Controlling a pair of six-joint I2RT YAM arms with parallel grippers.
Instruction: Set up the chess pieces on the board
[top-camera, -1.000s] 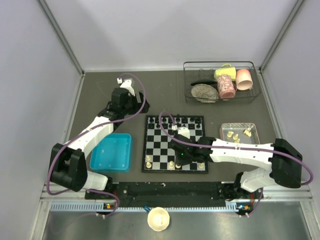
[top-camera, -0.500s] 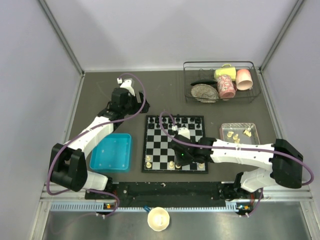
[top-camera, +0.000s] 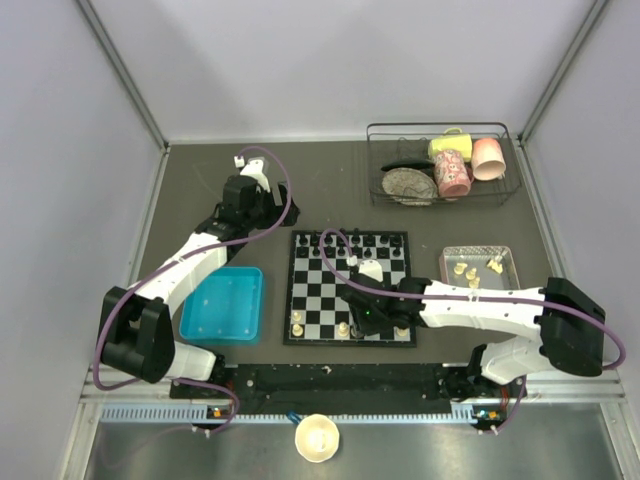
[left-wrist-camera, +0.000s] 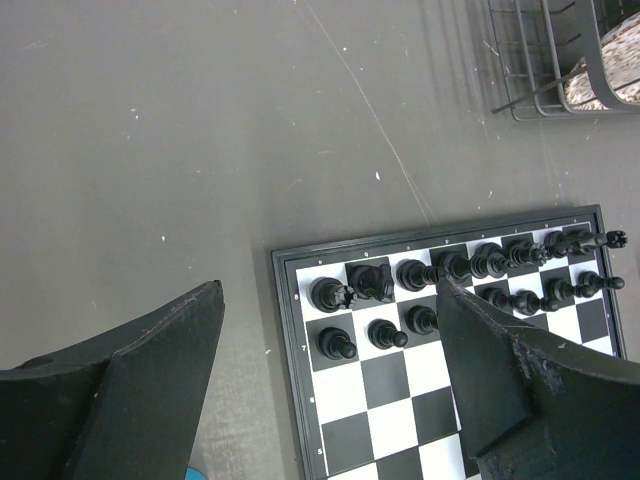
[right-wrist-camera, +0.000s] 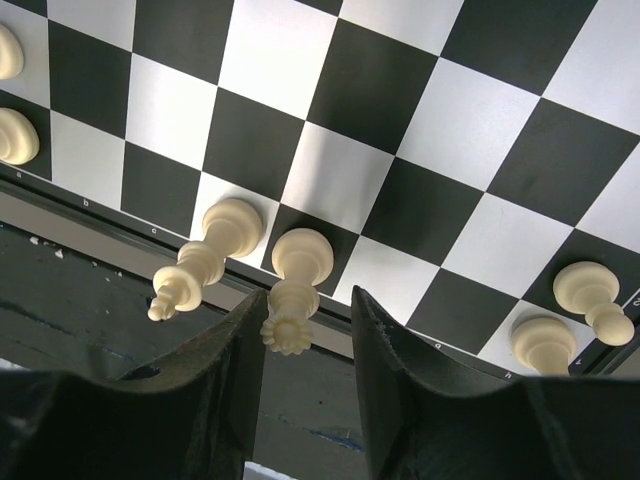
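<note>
Because the cream queen (right-wrist-camera: 300, 262) stands upright on its own in the row along the near edge of the board (right-wrist-camera: 345, 170), just beside another cream piece (right-wrist-camera: 215, 240), the right end effector (right-wrist-camera: 307, 305) straddles it with fingers partly parted, apparently gripping nothing. More cream pieces (top-camera: 465, 270) wait in the tray (top-camera: 445, 262) off the board's right edge. The left end effector (left-wrist-camera: 328, 288), wide open and empty, hovers by the board's far-left corner, clear of the work.

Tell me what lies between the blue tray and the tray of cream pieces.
The board, with the right gripper low over its near rows; seen in the top view.
</note>
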